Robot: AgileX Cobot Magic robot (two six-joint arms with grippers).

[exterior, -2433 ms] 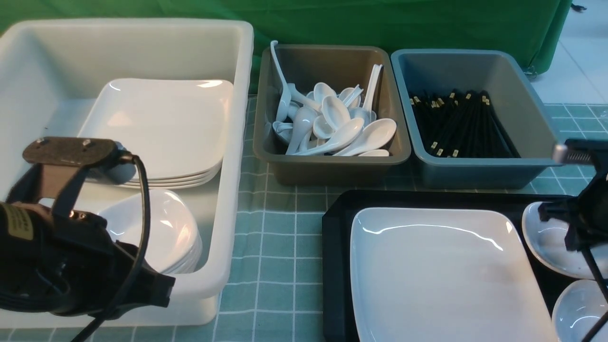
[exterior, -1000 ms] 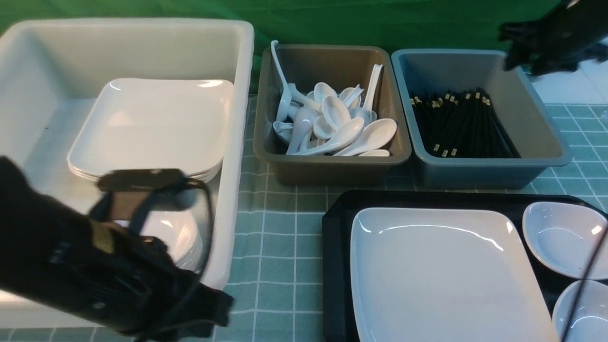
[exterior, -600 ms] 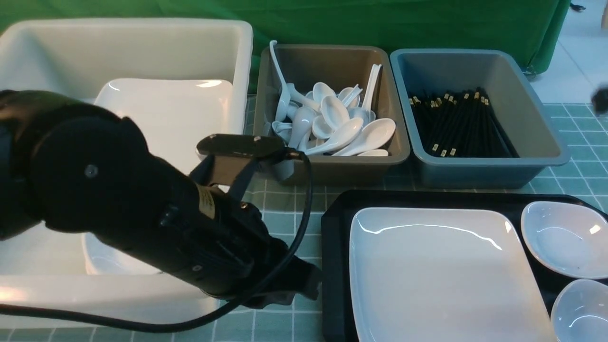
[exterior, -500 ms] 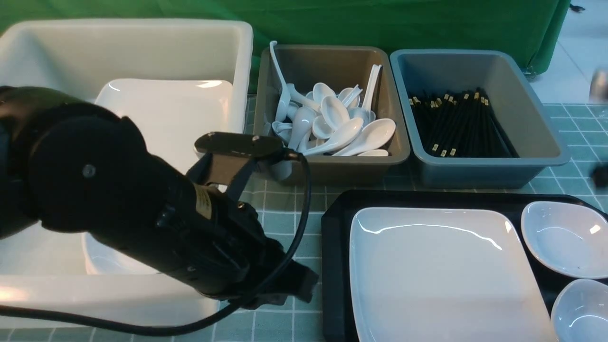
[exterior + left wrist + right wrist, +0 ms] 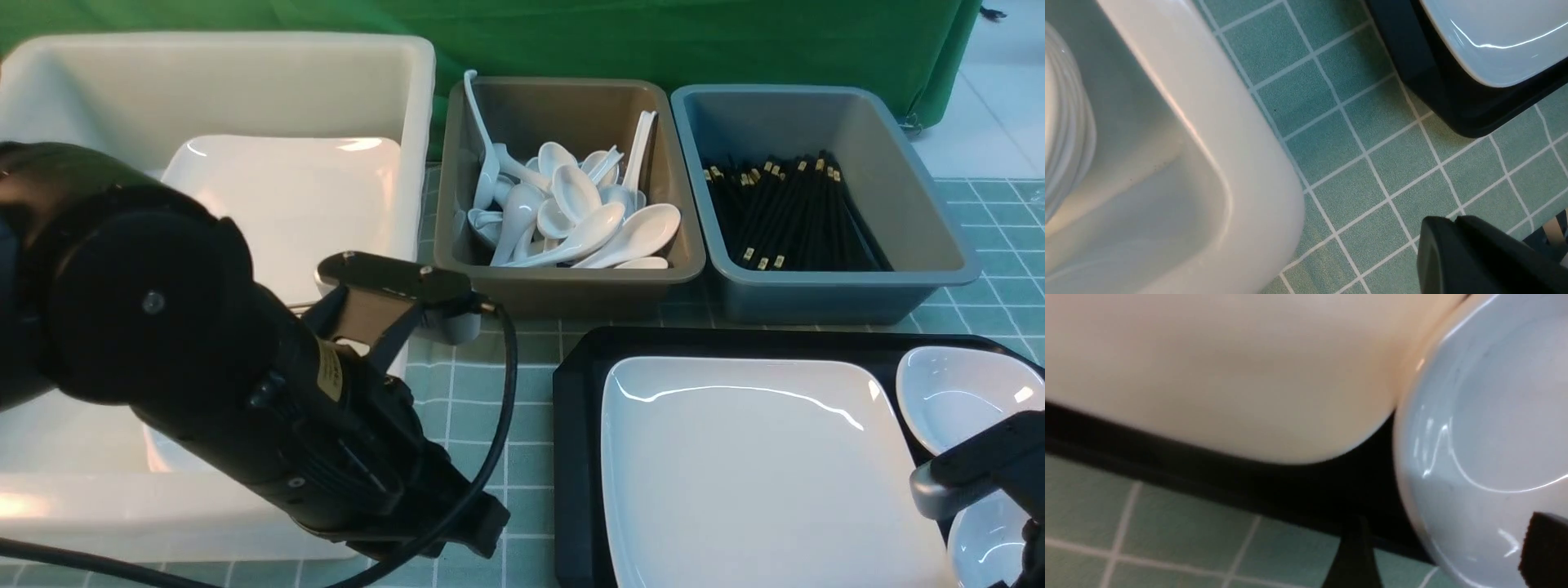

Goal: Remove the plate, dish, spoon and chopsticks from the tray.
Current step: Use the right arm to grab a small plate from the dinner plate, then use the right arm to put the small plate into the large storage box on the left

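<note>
1. The left gripper (image 5: pixel 1453 222) was pressed shut, holding nothing.
2. The right gripper (image 5: pixel 1447 555) was spread wide (a small dish's (image 5: pixel 1486 416) edge sat in the gap).
3. The plate (image 5: pixel 759 465) lay on the black tray (image 5: pixel 580 392).

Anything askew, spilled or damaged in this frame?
One long-handled spoon stands on end in the brown bin, poking above its rim while the others lie piled. Nothing looks spilled or broken.

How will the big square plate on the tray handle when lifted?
The plate looks glossy, so probably slippery. Wide and rigid, it may tilt if gripped at one edge. Its shallow rim hugs the tray, probably leaving little to grab.
</note>
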